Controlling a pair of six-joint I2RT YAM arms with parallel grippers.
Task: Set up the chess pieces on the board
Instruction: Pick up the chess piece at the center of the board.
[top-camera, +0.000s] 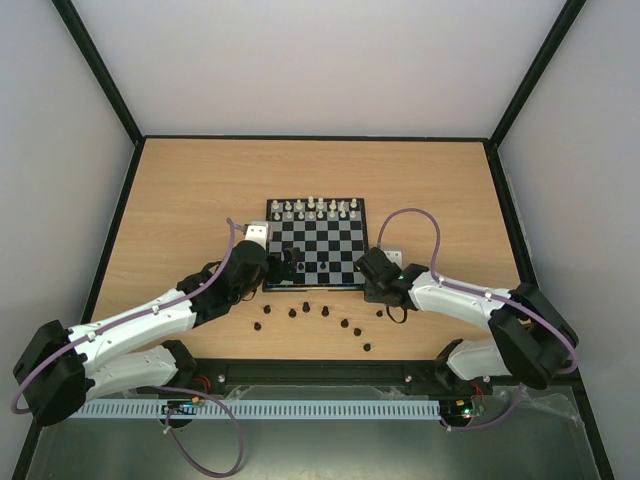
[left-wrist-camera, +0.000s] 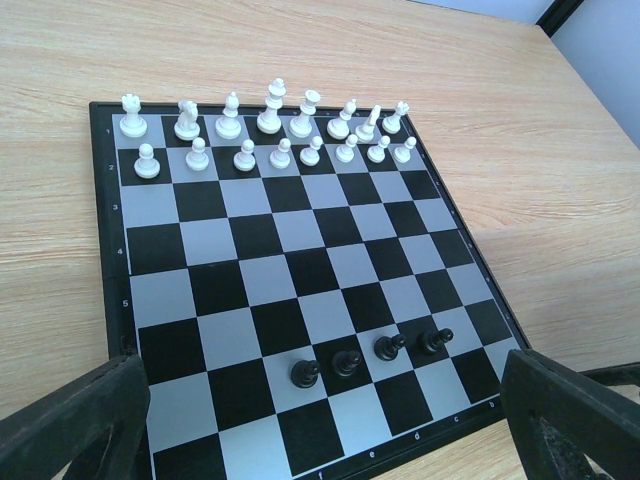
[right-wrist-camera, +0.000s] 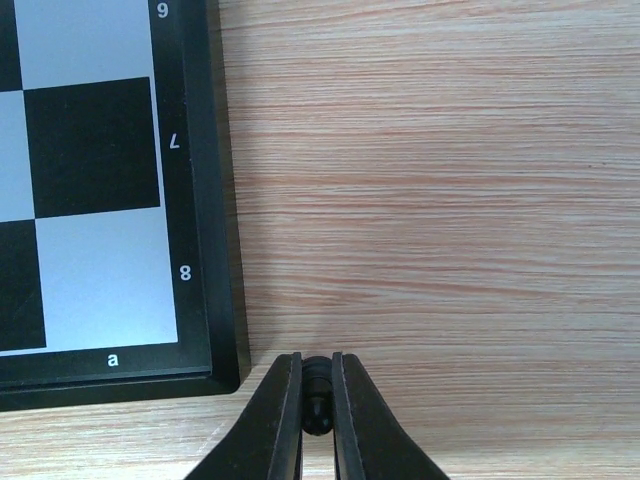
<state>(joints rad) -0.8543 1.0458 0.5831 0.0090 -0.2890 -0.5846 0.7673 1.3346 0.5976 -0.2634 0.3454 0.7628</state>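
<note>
Chess pieces (top-camera: 325, 309) go one by one: our right gripper (right-wrist-camera: 316, 368) pinches one just off a corner of the board (right-wrist-camera: 195, 200); left gripper (left-wrist-camera: 325, 395) gapes. We should lift straight, place squarely.

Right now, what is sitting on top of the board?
On the board: white pieces filling the two far rows and four black pieces in a line near the close edge. Other visible squares are bare. The near corners are hidden by the left jaws.
</note>
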